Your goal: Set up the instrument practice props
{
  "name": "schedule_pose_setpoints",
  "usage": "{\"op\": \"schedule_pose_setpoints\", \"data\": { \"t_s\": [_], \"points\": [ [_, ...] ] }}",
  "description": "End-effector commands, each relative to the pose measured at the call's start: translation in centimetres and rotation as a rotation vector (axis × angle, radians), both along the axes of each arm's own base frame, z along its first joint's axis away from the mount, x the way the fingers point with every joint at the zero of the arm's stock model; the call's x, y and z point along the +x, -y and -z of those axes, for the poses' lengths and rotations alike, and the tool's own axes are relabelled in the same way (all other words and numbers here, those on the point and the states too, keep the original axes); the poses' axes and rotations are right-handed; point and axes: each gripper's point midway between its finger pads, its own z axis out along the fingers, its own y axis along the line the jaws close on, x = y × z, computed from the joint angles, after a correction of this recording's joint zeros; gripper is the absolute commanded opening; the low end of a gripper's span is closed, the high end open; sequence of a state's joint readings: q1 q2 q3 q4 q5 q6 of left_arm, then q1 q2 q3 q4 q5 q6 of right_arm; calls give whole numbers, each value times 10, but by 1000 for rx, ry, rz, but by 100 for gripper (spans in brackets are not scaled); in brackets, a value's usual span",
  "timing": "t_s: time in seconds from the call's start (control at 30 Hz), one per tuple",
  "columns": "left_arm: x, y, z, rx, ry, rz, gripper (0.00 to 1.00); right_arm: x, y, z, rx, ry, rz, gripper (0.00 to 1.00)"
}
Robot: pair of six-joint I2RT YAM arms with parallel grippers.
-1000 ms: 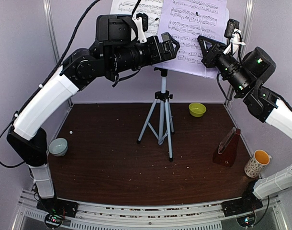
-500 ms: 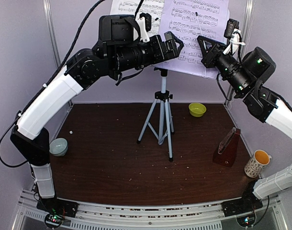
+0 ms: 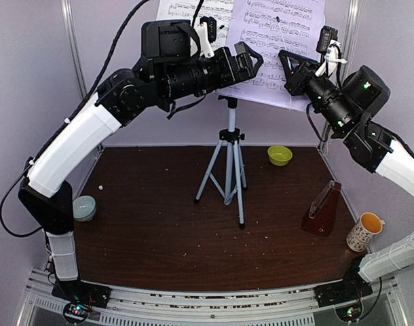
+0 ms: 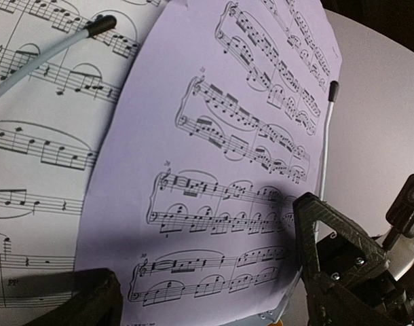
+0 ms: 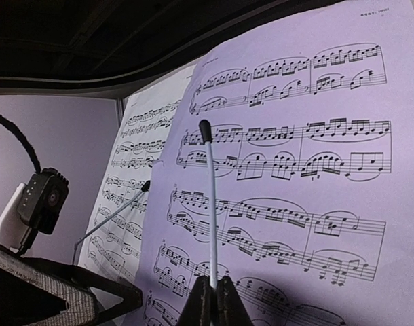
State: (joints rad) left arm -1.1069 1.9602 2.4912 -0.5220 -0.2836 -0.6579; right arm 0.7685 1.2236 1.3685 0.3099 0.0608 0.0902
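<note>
The stand's tripod (image 3: 229, 170) is at mid-frame on the counter (image 3: 159, 224). Both sheets are up on the stand at the top of the overhead view. The left sheet (image 4: 37, 136) is partly covered by the right sheet (image 4: 214, 170), which overlaps its edge.

The step in hand looks like pinning the pages. The right tool (image 5: 214, 292) is clenched, and the right wire (image 5: 211, 204) rises straight out of its tips, so it seems to be grasping that wire low down. The wire's black tip lies over the upper staves of the right sheet. The left wire (image 4: 37, 64) already crosses the left sheet.

The left tool (image 3: 250, 62) is released, jaws wide and grasping nothing. It hangs just below centre of the pages, near the right tool.

Next, I judge, the right wire must be laid flat on the paper and let go gently, so the overlapped sheet does not slide. The metronome (image 3: 322, 210) stands at the counter's lower right, well apart from the stand. It likely wants attention afterwards; its cover cannot be made out.
</note>
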Motion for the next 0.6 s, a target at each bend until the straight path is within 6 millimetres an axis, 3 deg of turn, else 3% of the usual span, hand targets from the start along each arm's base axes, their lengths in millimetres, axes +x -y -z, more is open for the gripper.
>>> {"op": "schedule_pose_setpoints", "data": {
  "t_s": [0.0,0.27,0.43,0.57],
  "points": [
    [-9,-16,-39,-40,118,-13,98,-9,-1,-17,18,43,-17,8],
    [-38,-40,-73,-32,252,-32,98,-9,6,-20,11,47,16,33],
    [-49,-56,-83,8,320,-61,98,-15,12,-26,3,64,28,40],
    [-55,-82,-91,59,396,-108,98,-21,15,-31,-14,83,24,49]
  ]
}}
